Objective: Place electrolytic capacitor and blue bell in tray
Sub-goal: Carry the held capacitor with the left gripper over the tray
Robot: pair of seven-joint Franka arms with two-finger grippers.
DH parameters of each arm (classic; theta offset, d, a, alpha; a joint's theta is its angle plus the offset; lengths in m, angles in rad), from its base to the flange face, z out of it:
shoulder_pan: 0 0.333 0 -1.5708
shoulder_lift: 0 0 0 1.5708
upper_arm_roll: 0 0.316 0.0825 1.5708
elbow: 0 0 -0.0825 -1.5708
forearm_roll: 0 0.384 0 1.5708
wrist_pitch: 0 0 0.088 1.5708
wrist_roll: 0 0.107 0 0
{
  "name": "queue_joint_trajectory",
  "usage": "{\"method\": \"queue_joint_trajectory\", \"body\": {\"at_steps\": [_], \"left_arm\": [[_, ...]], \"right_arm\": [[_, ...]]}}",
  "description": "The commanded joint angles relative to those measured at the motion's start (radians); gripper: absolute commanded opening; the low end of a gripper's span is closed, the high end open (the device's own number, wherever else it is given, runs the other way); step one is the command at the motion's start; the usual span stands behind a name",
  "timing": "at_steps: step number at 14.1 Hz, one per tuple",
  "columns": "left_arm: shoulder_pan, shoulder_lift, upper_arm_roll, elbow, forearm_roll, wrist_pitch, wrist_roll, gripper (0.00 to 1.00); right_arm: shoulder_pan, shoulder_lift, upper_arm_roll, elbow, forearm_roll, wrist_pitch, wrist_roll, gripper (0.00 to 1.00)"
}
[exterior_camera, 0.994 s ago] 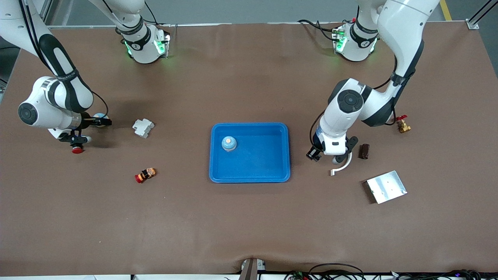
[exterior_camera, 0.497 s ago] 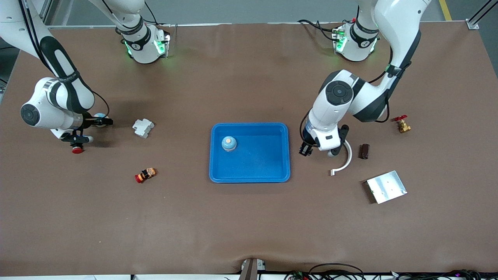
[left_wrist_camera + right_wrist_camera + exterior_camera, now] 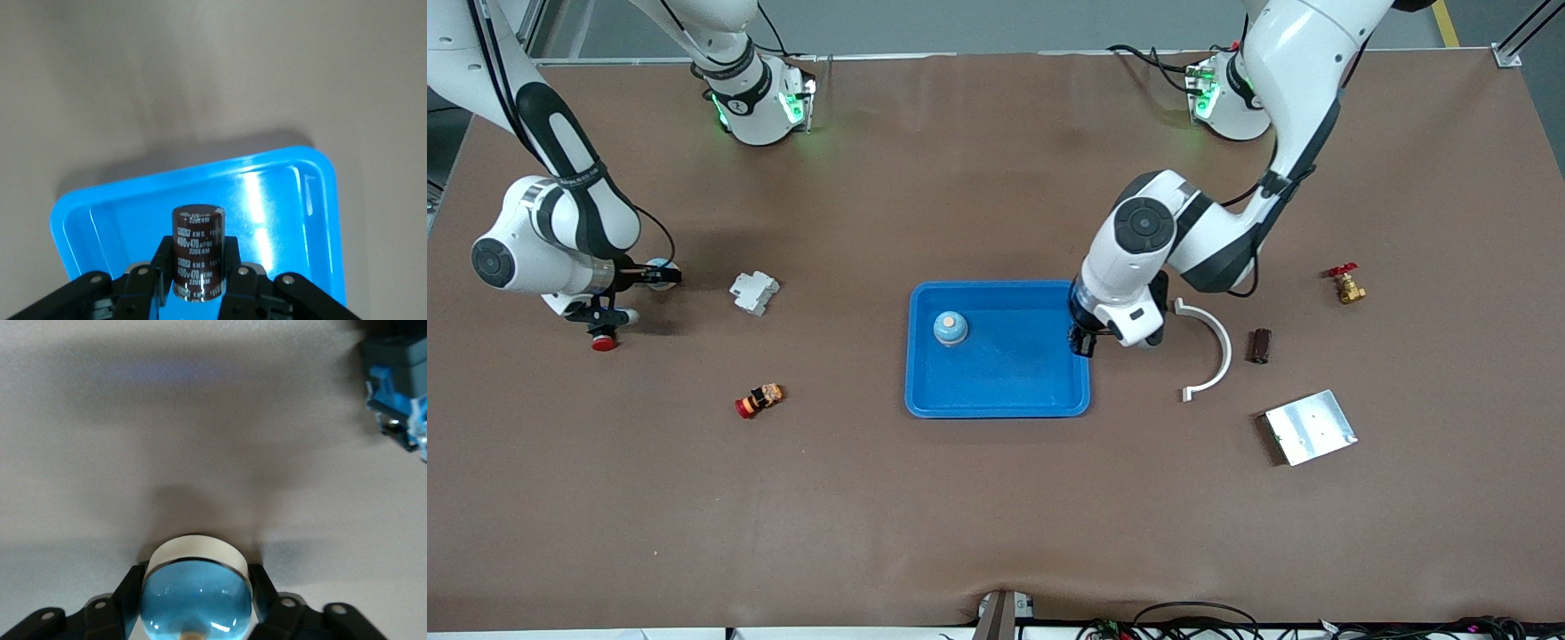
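Brown tabletop: toward the right arm's end, the right gripper [image 3: 660, 276] has its fingers closed around a blue bell [image 3: 196, 595]. At centre sits the blue tray [image 3: 998, 404], another bell [image 3: 950, 328] inside. Over its edge, the left gripper [image 3: 1082, 343] clamps an electrolytic capacitor [image 3: 197, 252].

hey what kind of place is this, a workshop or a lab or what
Probably a robotics lab: two white robot arms bolted at a brown paper-covered table, loose parts scattered about, and a shallow bright blue plastic tray into which they sort a dark brown electrolytic capacitor and such.
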Motion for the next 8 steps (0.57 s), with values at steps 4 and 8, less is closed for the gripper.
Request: {"method": "queue_joint_trajectory", "body": {"at_steps": [4,8], "left_arm": [[-0.035,0.053,-0.001,0.041,0.020,-0.026,-0.124,0.00],[-0.098,0.091,0.008,0.046,0.050,-0.026,-0.193,0.00]], "right_arm": [[0.009,-0.014,-0.005,0.060,-0.001,-0.127,-0.053,0.35],[0.037,-0.015,0.013,0.193,0.027,-0.256,-0.055,0.25]]}}
